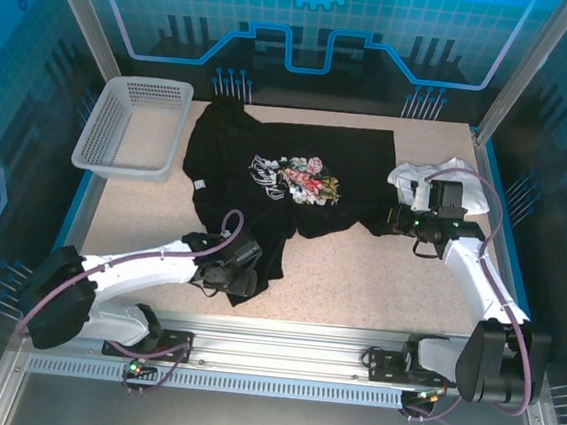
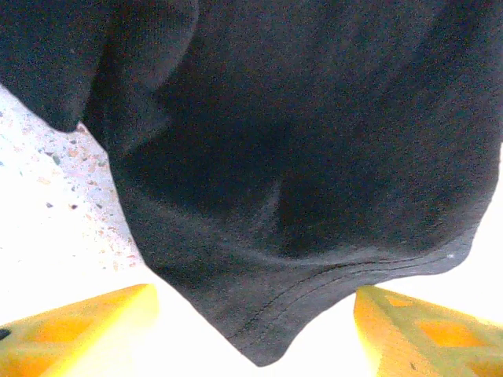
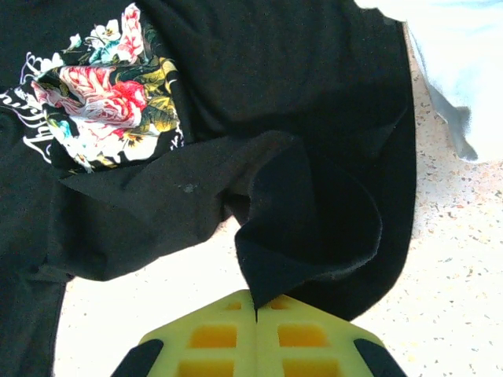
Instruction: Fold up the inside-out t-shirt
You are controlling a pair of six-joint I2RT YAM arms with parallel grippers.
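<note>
The right gripper (image 3: 258,305) has its yellow fingers pressed together, pinching a pointed fold of black cloth at the right-hand edge of the inside-out t-shirt (image 1: 259,150). The left gripper (image 2: 253,318) has its yellow fingers spread wide, one at each side of a hanging black hem. The glare is strong there, so the hem seems to hang free between them rather than touch either.

The shirt lies spread and rumpled across the middle of the speckled table (image 1: 357,280), its red, white and yellow floral print (image 3: 110,102) facing up near the centre. One lower corner trails toward the left arm. A white garment (image 1: 466,190) lies bunched just beside the shirt's right edge, by the right gripper. A pale mesh basket (image 1: 131,128) sits at the far left, touching or nearly touching the shirt's left side.
</note>
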